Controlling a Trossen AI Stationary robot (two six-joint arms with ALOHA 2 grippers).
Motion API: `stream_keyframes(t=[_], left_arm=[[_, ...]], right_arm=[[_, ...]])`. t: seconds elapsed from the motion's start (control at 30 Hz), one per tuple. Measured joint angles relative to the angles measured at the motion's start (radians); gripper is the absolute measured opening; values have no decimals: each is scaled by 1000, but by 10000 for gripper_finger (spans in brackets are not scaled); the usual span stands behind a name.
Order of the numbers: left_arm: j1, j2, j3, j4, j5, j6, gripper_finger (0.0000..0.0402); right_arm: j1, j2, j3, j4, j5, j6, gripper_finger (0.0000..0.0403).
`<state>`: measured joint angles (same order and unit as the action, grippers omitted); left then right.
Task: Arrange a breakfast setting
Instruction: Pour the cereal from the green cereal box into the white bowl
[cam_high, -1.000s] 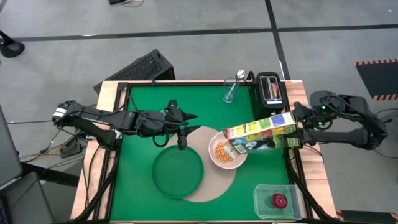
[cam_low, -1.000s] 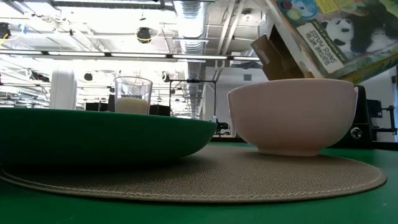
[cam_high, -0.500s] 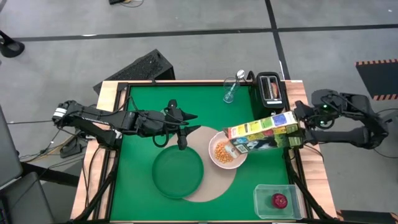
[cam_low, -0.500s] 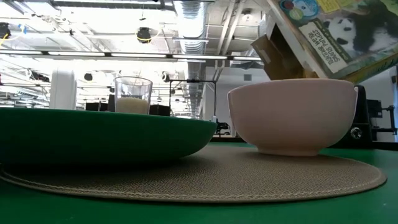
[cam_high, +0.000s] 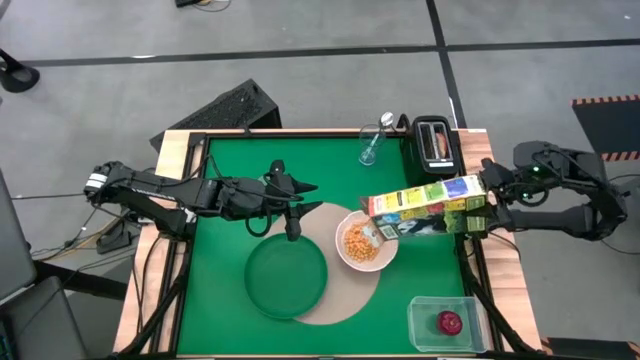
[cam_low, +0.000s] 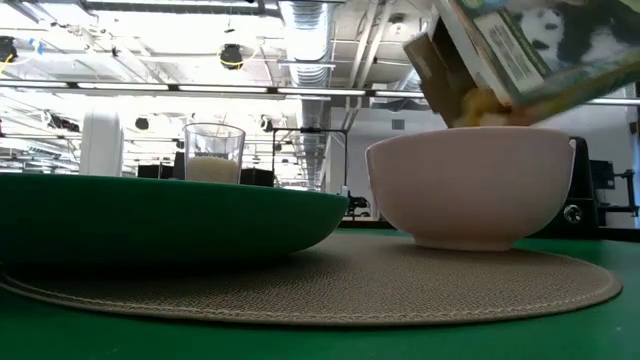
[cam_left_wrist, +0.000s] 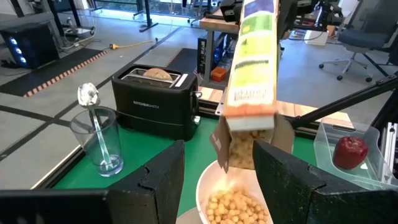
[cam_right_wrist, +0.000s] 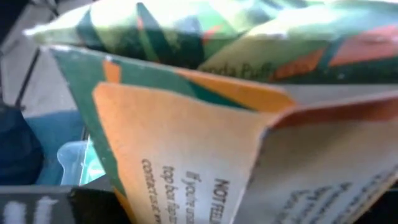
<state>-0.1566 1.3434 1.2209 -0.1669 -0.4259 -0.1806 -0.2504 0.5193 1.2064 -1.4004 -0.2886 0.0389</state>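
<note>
Apparently right jaws grip cereal box above green table; left jaws parted.

right end effector holding tilted cereal box over cereal-filled white bowl, green plate on beige placemat

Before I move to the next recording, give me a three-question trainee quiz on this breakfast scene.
1. True or false: the cereal box is tipped over the white bowl.
2. Which gripper holds the box: A) left gripper B) right gripper?
3. Fill in: the red apple lies in a clear ____.

Key: 1 true; 2 B; 3 container.
</note>
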Motion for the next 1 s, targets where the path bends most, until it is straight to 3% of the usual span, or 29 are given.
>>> stream_keyframes(t=[0.5,1.0], left_arm=[[0,0,0,1,-5,0,176],[0,0,0,7,-5,3,176]], right_arm=[[0,-201,-104,75,0,87,255],[1,-242,-157,130,-35,103,232]])
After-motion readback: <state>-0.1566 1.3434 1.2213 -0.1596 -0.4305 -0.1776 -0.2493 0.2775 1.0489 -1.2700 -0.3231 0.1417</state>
